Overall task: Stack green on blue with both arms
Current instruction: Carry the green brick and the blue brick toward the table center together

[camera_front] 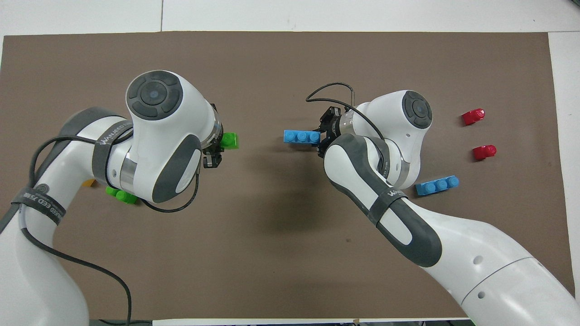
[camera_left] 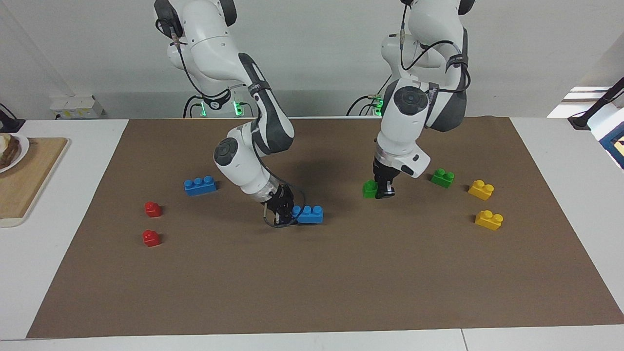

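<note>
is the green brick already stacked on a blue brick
No, the small green two-stud plastic brick is held above the brown mat in the left pincer, apart from the long blue three-stud plastic brick.

bricks and arms, counted by kind

two blue three-stud bricks: one blue brick point(camera_left: 310, 214) mid-mat and a second blue brick point(camera_left: 200, 185) toward the right arm's end. two green two-stud bricks: one green brick point(camera_left: 370, 188) and another green brick point(camera_left: 442, 177) toward the left arm's end. two yellow two-stud bricks: one yellow brick point(camera_left: 481, 189) and a second yellow brick point(camera_left: 489, 219). two red single-stud bricks: one red brick point(camera_left: 152, 209) and a second red brick point(camera_left: 151, 238). eight bricks in all, on or above one brown mat point(camera_left: 312, 287). two white arms, each with one black gripper: the left gripper point(camera_left: 384, 191) and the right gripper point(camera_left: 281, 214).
</note>
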Robot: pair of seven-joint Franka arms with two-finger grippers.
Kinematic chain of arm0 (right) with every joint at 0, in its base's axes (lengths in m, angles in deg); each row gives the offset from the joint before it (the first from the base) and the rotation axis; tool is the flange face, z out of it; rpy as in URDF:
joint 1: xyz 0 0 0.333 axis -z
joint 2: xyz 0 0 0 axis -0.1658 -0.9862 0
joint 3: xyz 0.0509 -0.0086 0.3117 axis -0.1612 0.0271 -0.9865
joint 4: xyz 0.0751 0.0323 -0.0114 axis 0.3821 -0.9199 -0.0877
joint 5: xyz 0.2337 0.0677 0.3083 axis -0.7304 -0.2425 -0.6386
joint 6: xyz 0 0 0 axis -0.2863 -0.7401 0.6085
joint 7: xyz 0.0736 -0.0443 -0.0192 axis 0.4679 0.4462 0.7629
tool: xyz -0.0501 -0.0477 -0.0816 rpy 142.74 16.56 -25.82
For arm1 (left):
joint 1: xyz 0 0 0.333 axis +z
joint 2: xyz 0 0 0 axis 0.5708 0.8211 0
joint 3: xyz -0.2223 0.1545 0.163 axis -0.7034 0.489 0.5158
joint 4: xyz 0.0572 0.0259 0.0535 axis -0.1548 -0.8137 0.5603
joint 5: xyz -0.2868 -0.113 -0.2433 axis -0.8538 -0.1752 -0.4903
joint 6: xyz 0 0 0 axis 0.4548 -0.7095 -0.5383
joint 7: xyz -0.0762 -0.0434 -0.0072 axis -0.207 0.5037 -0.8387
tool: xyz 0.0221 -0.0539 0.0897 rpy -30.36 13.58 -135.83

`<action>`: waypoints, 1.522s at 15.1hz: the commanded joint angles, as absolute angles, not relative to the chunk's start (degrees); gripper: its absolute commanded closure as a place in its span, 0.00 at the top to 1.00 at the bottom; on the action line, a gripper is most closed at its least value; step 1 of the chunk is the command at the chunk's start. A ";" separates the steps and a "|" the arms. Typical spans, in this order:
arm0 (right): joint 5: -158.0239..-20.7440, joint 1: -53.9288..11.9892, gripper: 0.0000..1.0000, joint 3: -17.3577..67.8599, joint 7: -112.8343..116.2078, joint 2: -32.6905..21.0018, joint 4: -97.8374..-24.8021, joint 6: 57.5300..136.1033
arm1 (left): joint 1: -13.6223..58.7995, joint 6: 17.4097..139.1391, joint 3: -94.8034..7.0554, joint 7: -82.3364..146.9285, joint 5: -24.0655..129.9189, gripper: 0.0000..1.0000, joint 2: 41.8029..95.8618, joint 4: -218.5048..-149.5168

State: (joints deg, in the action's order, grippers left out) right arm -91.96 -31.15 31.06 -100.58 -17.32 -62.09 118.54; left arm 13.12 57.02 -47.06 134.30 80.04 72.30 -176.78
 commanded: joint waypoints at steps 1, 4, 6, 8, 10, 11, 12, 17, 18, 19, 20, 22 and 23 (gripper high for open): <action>-94.04 -31.51 0.00 31.31 -100.53 -16.08 -64.61 120.10 | 9.86 57.65 -46.30 139.01 81.05 0.00 71.52 -176.59; -94.13 -33.10 0.00 31.22 -100.53 -15.99 -66.46 122.92 | 7.21 59.24 -46.30 143.49 81.05 0.00 71.60 -176.68; -94.21 -33.88 0.00 31.22 -100.62 -16.25 -66.46 123.09 | 5.28 60.30 -46.30 146.30 81.23 0.00 71.87 -176.50; -94.56 -34.68 0.00 31.31 -100.44 -16.69 -66.73 124.05 | 3.96 61.61 -46.30 148.42 81.32 0.00 72.31 -176.41; -94.57 -34.68 0.00 31.31 -100.09 -16.61 -67.52 124.50 | 2.04 61.80 -46.30 149.39 81.58 0.00 73.27 -176.33; -94.57 -34.68 0.00 31.31 -100.00 -16.61 -67.61 124.50 | 1.07 61.71 -46.30 150.09 82.19 0.00 74.41 -175.80; -94.57 -34.68 0.00 31.31 -99.83 -16.61 -67.78 124.50 | 0.79 61.88 -46.30 150.97 82.63 0.00 75.55 -174.75; -94.57 -35.21 0.00 31.31 -98.86 -16.52 -68.92 126.79 | -0.53 63.99 -46.30 155.02 84.92 0.00 80.30 -171.84; -94.57 -35.30 0.00 31.31 -98.86 -16.52 -68.92 126.79 | -0.53 64.69 -46.30 155.02 84.92 0.00 80.57 -171.84; -94.57 -35.30 0.00 31.22 -98.86 -16.52 -68.92 126.79 | -0.53 65.57 -46.21 155.02 85.01 0.00 80.74 -171.84; -94.57 -35.30 0.00 31.31 -98.77 -16.52 -68.92 126.87 | -0.53 66.79 -46.21 155.02 85.09 0.00 80.92 -172.02; -94.57 -35.30 0.00 31.31 -98.77 -16.52 -69.01 126.87 | -0.53 67.51 -45.86 155.02 85.18 0.00 81.62 -171.93; -94.57 -35.30 0.00 31.31 -98.51 -16.52 -69.01 126.87 | -0.27 67.77 -45.77 155.02 85.70 0.00 81.80 -171.93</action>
